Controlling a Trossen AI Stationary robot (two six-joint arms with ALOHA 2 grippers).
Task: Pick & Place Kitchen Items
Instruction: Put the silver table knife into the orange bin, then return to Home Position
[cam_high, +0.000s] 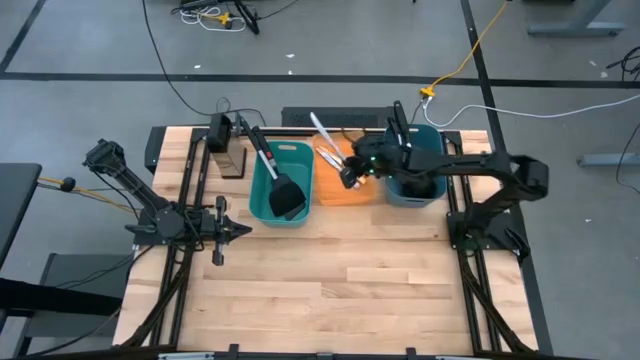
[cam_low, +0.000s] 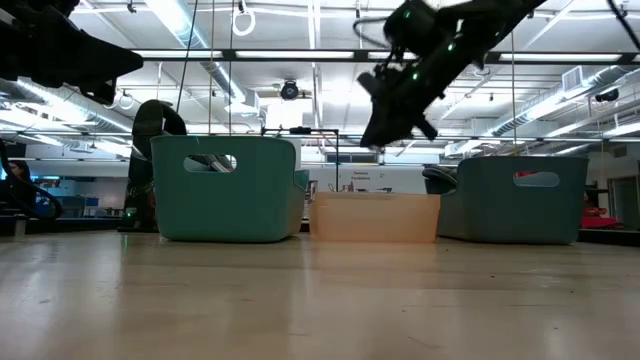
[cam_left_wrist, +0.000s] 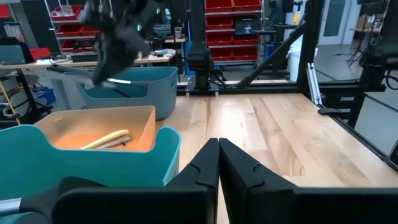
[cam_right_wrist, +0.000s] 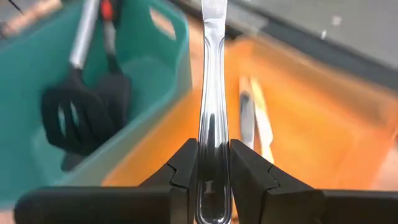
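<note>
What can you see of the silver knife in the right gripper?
The silver knife is a slim, shiny, all-metal table knife with a smooth polished handle. The right gripper is shut on its handle, one dark finger on each side; the blade points away from the wrist. It hangs in the air, touching nothing else, above the orange bin, near that bin's edge beside the teal bin. The high view shows the gripper over the orange bin too.

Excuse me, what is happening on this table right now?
The right claw is shut on a silver knife and holds it above the orange bin, where a cream-handled knife already lies. Two black spatulas sit in the teal bin. The left claw waits shut over bare table.
</note>
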